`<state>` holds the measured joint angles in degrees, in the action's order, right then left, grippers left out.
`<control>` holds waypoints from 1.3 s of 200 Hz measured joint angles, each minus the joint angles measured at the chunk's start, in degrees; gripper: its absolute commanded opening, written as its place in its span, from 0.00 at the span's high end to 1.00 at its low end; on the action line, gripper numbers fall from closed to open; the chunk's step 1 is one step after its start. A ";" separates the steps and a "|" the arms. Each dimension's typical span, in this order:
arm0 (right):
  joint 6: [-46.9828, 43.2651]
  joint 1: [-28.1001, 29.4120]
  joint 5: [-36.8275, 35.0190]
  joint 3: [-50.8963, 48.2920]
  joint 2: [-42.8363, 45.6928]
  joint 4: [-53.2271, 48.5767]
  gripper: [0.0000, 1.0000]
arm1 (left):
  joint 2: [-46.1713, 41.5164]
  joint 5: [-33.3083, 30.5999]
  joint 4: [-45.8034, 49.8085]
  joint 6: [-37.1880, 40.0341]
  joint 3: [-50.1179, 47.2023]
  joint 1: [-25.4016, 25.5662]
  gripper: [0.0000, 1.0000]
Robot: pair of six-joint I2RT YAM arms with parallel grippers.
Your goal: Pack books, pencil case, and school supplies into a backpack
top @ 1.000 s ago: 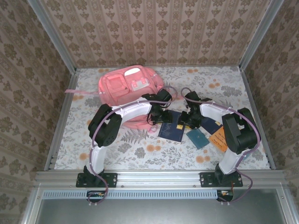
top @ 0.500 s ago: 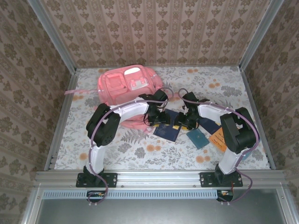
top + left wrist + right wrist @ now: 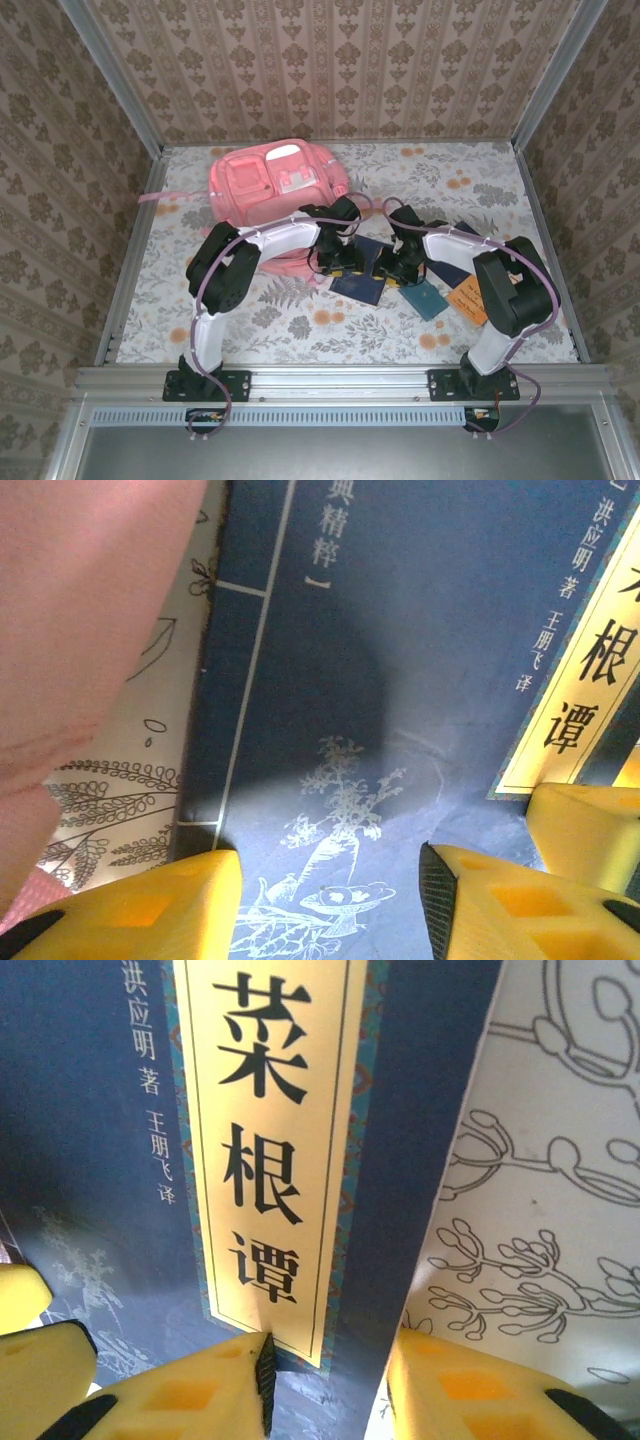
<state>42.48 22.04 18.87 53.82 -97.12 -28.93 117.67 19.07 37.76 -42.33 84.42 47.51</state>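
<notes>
Both arms reached forward, elbows out, forearms angled inward, wrists pitched down. The left gripper (image 3: 330, 890) had its jaws apart, with a clear gap between yellow fingers (image 3: 150, 900). The right gripper (image 3: 330, 1385) was parted more narrowly. The two grippers sat just beside each other.

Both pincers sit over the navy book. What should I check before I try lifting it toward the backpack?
1. Left pincer open above the navy book: ok.
2. Right pincer open, straddling the book's edge, half over the tablecloth: ok.
3. Clearance between the two pincers: very close together, cannot tell.
4. Backpack fabric off the book's other edge: cannot tell.
5. Backpack opening ready to receive the book: cannot tell.
6. Teal book and orange book lying beside the navy book, not on it: ok.
</notes>
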 measured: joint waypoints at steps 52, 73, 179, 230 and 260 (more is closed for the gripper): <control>1.77 2.01 -2.64 0.72 2.64 -2.54 0.75 | -0.20 0.17 -0.44 0.00 -0.74 -0.37 0.56; 2.60 2.89 -3.85 1.81 3.76 -3.96 0.81 | -0.31 0.22 -0.52 0.00 -0.83 -0.39 0.56; 0.37 3.26 -7.93 3.23 9.60 -6.05 0.99 | -4.81 2.16 -4.72 -0.09 -4.63 0.04 0.33; -6.73 -2.73 -5.07 3.63 20.50 -6.08 1.00 | -17.09 4.92 -7.02 0.59 -4.85 -5.18 0.13; -9.35 -4.15 0.61 5.27 24.22 -5.35 1.00 | -22.75 5.70 -10.05 1.81 -7.13 -11.58 0.00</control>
<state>33.12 17.89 19.49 59.09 -72.90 -34.28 94.91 24.77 27.70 -40.51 77.30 35.92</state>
